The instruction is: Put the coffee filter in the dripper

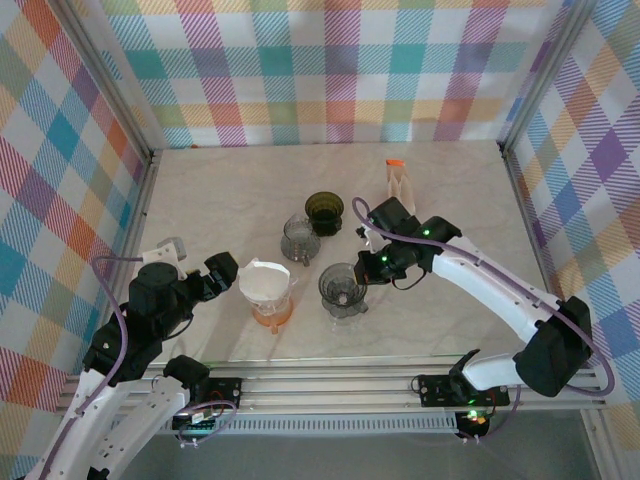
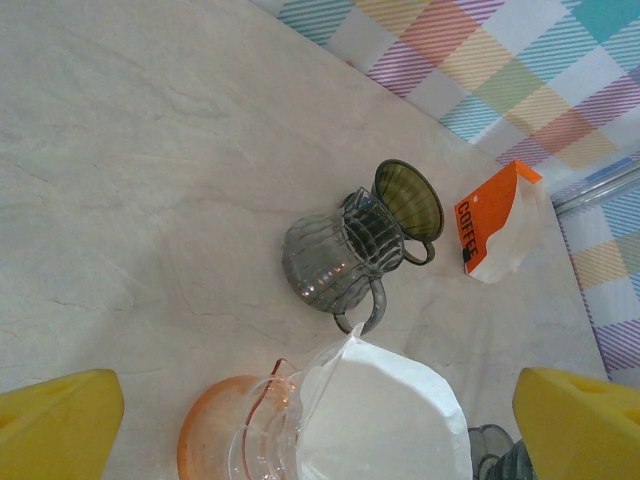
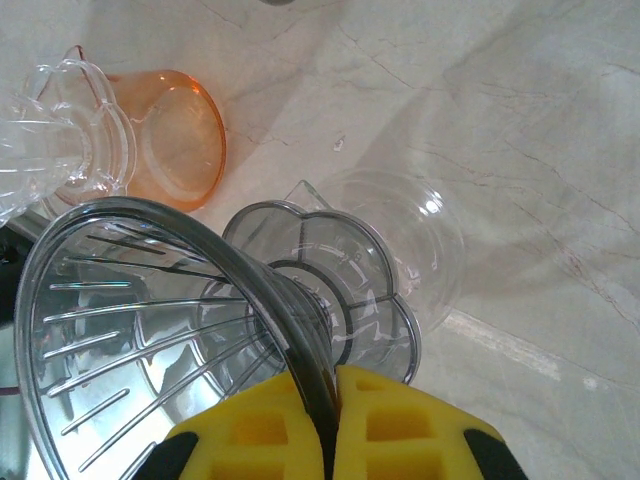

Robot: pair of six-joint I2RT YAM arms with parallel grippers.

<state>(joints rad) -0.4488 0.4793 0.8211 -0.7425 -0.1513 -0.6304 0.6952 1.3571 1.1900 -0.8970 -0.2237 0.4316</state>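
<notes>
On the marbled worktop the coffee filter sits inside the clear dripper, so the placing looks done; the left gripper holds its jaws wide and empty beside it; the right gripper pinches a grey dripper by the rim.

The pale marbled surface runs back to a plaid wall at the upper right. The left gripper shows its yellow jaws in the two bottom corners, spread wide. Between them, touching neither, a white coffee filter sits in a clear dripper with an orange base. Beyond it stands a grey ribbed glass jug, an olive-green cone dripper touching its far side. Just right of those lies an orange and white pack lettered COFFEE.
</notes>
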